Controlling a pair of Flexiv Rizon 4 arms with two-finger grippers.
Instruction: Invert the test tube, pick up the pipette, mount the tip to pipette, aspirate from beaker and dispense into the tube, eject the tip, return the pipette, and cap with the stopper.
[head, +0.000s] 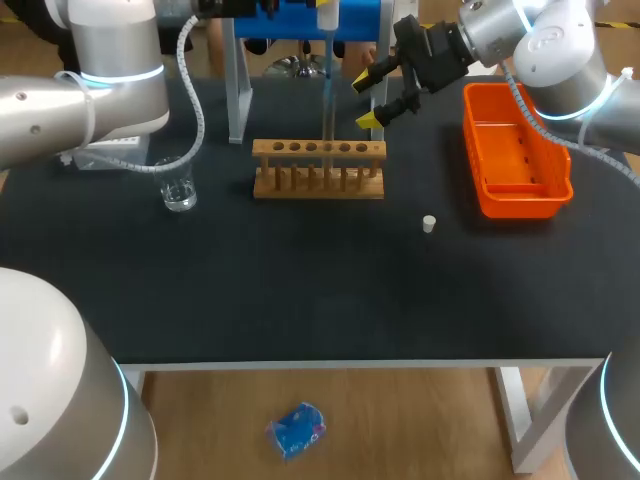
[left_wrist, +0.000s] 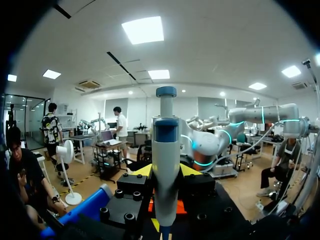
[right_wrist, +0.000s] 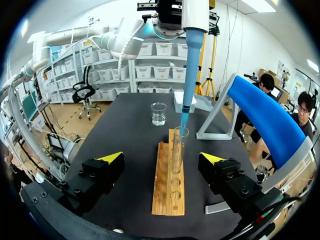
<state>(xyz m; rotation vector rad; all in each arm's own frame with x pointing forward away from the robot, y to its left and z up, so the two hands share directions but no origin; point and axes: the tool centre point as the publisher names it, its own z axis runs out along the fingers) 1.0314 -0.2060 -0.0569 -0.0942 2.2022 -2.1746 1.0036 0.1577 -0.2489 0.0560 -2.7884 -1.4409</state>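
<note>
The left tool (left_wrist: 166, 172) is clamped on the white-and-blue pipette (left_wrist: 166, 150), which it holds upright. The pipette's blue plastic tip (right_wrist: 188, 75) points down at the mouth of the clear glass test tube (right_wrist: 176, 150) standing in the wooden rack (head: 318, 172). The right tool (right_wrist: 161, 160) gapes wide and holds nothing, with the rack ahead between its fingers, untouched. A small glass beaker (head: 180, 190) stands left of the rack, with a white box (right_wrist: 192, 102) beyond it. The blue pipette stand (right_wrist: 265, 115) is behind the rack and an orange plastic bin (head: 515, 150) is to its right. A small white stopper (head: 429, 224) lies on the black surface (head: 300, 290) near the bin.
</note>
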